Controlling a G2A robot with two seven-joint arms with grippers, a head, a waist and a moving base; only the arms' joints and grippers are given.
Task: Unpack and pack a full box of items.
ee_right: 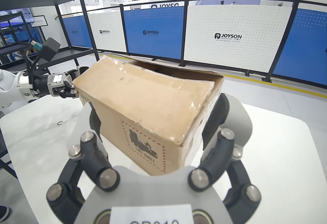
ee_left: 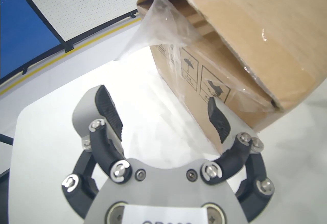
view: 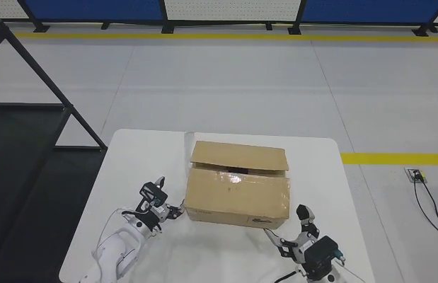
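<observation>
Plainly wide apart: left jaws beside the box (view: 237,185), right jaws astride its corner, perhaps touching

The box (ee_right: 153,97) bears handling pictograms (ee_left: 189,68) and a red-framed label (ee_right: 143,144); fence panels (ee_right: 230,61) bear logos (ee_right: 228,36).

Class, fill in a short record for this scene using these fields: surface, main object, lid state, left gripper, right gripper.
surface: white table
main object: cardboard box, upright on the table
lid state: flaps partly open, clear film trailing from one end
left gripper: open, beside the box's left end
right gripper: open, fingers either side of a near box corner
</observation>
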